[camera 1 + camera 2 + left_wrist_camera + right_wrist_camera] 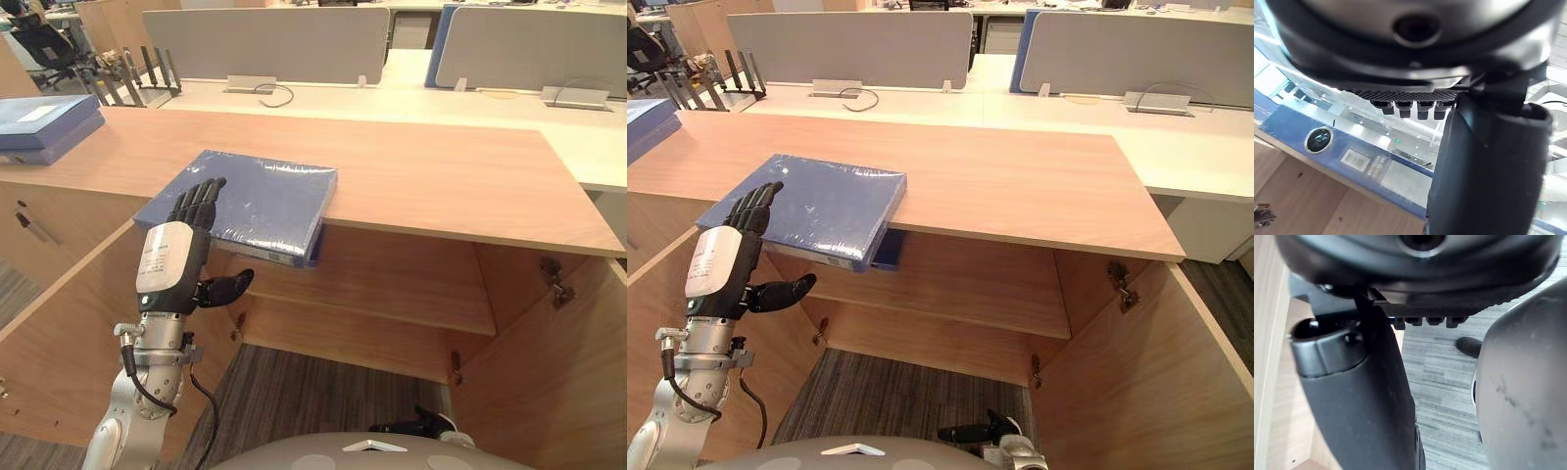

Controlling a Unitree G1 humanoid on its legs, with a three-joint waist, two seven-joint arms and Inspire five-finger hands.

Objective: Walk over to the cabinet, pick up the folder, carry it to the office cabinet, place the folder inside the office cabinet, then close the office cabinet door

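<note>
Blue folder (265, 201) flat on wooden counter (441, 176), near corner overhanging front edge above open cabinet. Left robot hand (174, 259) released: straight fingers hovering above folder's near left part, thumb jutting sideways below edge, apart from it. Right robot hand (975, 432) low over carpet floor (294, 392), fingers relaxed, holding nothing. Cabinet doors (549, 382) swung open, shelf (392, 284) inside. Second blue folder (44, 122) at counter's far left.

We see glossy, reflective plastic film on the folder (260, 201), smooth matt wood grain on the counter (441, 171), a dull metal hinge (555, 279) and rough grey carpet (313, 387).
</note>
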